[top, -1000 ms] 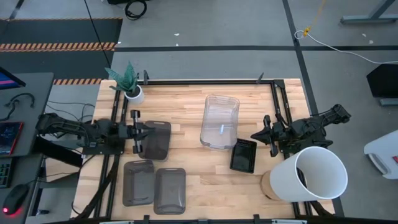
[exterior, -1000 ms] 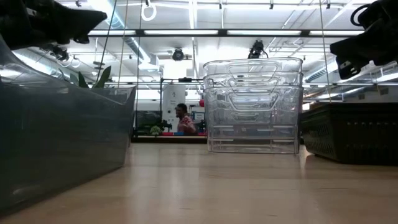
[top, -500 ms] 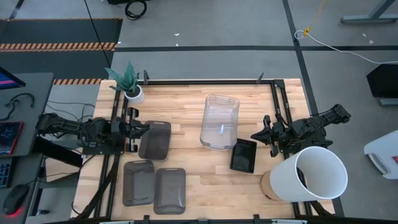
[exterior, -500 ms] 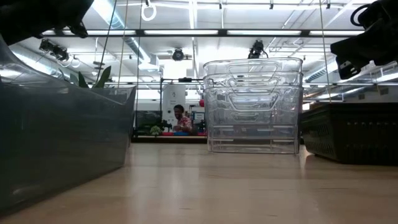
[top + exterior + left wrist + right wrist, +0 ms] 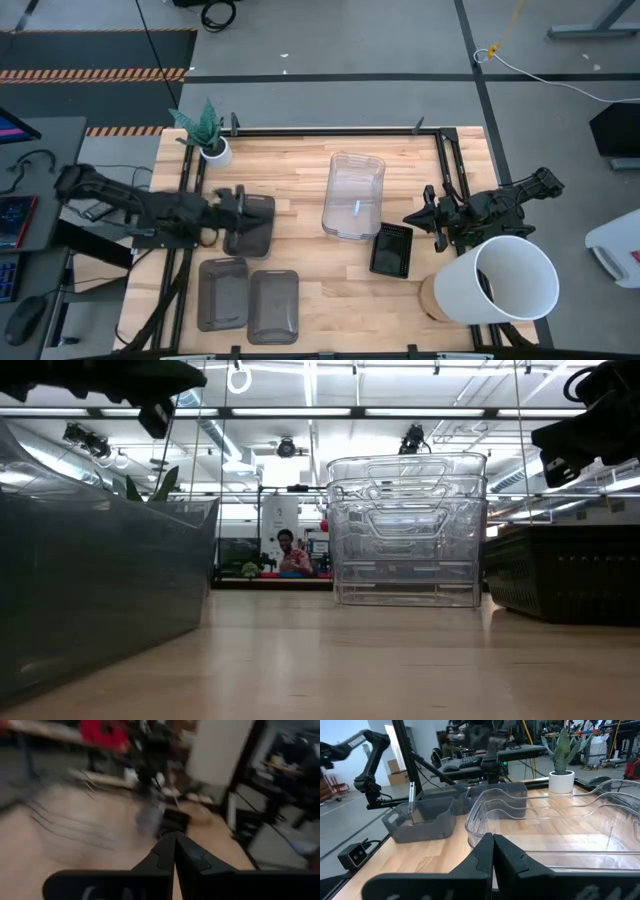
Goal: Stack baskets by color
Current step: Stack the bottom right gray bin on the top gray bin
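Three smoky grey baskets stand apart at the left: one under my left gripper, two near the front edge. A stack of clear baskets stands mid-table, and a black perforated basket rests on the table beside it. My left gripper hovers shut above the far grey basket, pointing level toward the right; its fingertips meet with nothing between them. My right gripper waits shut at the right, facing the clear stack.
A big white bucket lies at the front right by the right arm. A small white plant pot stands at the far left corner. Bare wood shows between the grey baskets and the black one.
My left gripper has moved toward the table's right edge, out over the far grey basket, and has rolled about its own axis. The baskets have stayed where they were.
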